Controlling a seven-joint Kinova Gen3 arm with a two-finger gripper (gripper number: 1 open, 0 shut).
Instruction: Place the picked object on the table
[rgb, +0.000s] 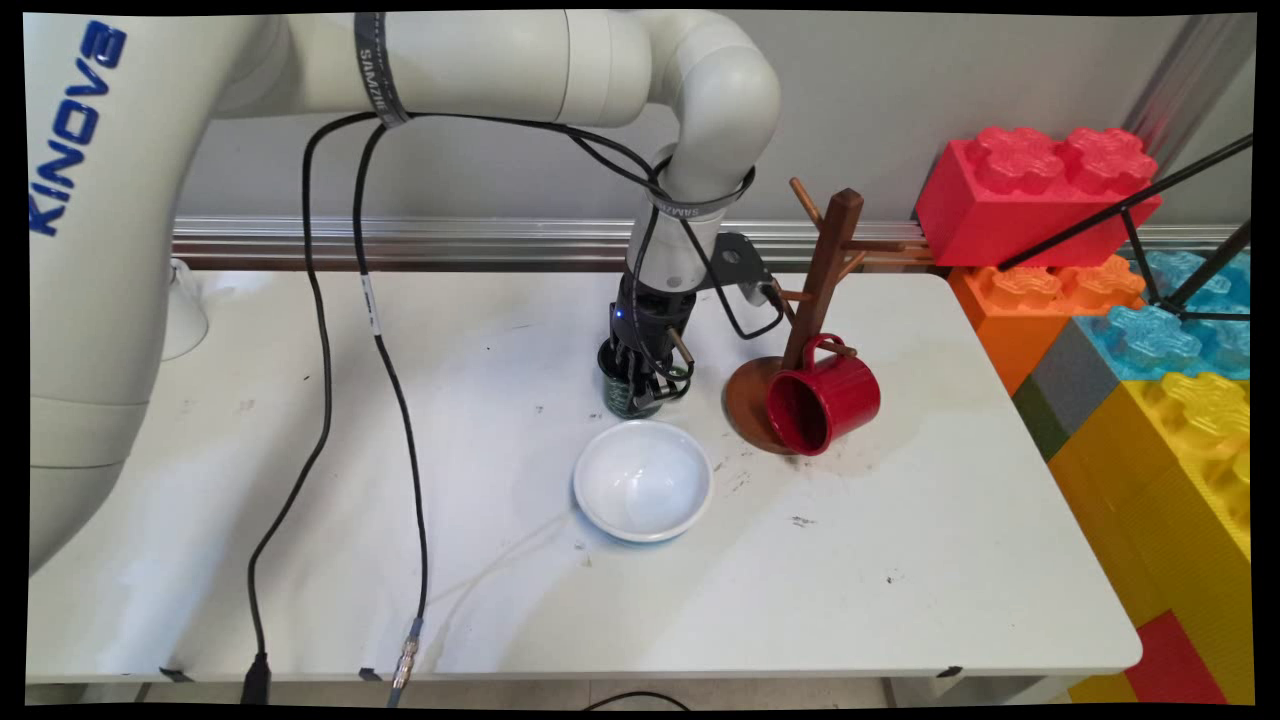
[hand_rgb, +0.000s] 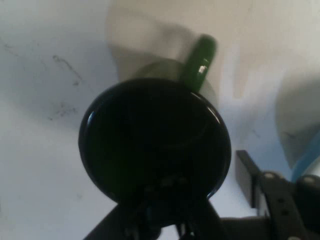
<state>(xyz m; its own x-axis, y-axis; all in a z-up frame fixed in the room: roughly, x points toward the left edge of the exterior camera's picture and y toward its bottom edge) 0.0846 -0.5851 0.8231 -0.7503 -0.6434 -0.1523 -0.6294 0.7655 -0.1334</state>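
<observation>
Gripper (rgb: 640, 385) points straight down at the table (rgb: 300, 480) and sits right on the dark green mug (rgb: 625, 395), at the table's back middle. Hand view shows the mug's (hand_rgb: 155, 140) dark round mouth filling the centre, its green handle (hand_rgb: 200, 60) sticking out toward the upper right. One finger looks to go down inside the mouth near the rim at the bottom edge, the other (hand_rgb: 270, 195) stands outside on the right; the gripper is fully open, not clamped on the rim. Mug appears to rest on the table.

White bowl (rgb: 643, 480) sits just in front of the mug, upright, near but apart from it. To the right, a wooden mug tree (rgb: 820, 290) with a round base; a red mug (rgb: 825, 398) hangs by its handle from a low peg, tilted, mouth facing forward-left, over the base. Black cables (rgb: 320, 400) hang from the arm down across the table's left half to the front edge. Big toy bricks (rgb: 1100, 300), red, orange, blue, yellow, are stacked off the table's right end.
</observation>
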